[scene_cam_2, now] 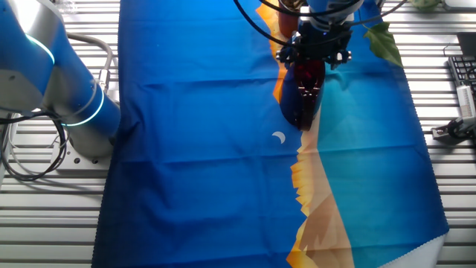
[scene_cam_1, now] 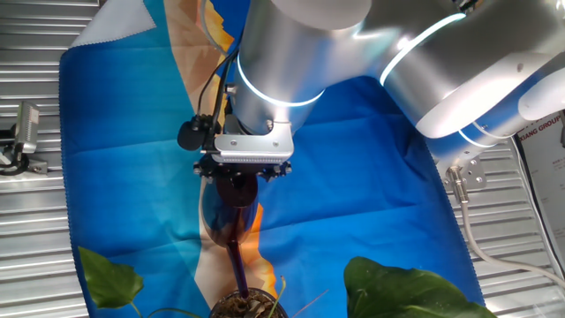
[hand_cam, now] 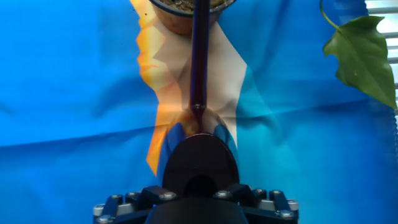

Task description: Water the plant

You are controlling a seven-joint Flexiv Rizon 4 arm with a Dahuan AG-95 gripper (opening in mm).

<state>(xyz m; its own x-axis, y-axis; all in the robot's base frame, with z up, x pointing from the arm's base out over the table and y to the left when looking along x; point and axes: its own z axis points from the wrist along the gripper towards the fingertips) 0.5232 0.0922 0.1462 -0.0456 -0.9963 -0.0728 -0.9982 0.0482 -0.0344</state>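
My gripper (scene_cam_1: pixel 244 170) is open around the dark red long-spouted watering vessel (scene_cam_1: pixel 231 205), which stands on the blue cloth. Its long spout (hand_cam: pixel 199 56) reaches out over the plant's small round dark pot (scene_cam_1: pixel 247 306) of brown soil and dry stalks, at the bottom edge of one fixed view and the top edge of the hand view (hand_cam: pixel 180 14). Broad green leaves show left (scene_cam_1: pixel 108 276) and right (scene_cam_1: pixel 410 290) of the pot. In the other fixed view the gripper (scene_cam_2: pixel 312 53) is around the vessel (scene_cam_2: pixel 303 93) near the far edge; the pot is partly hidden there.
A blue and orange patterned cloth (scene_cam_1: pixel 353 168) covers the slatted metal table. The arm's big silver links (scene_cam_1: pixel 300 44) hang over the cloth. A metal fixture (scene_cam_1: pixel 22 137) sits at the left edge. A keyboard (scene_cam_2: pixel 465 82) lies beside the cloth.
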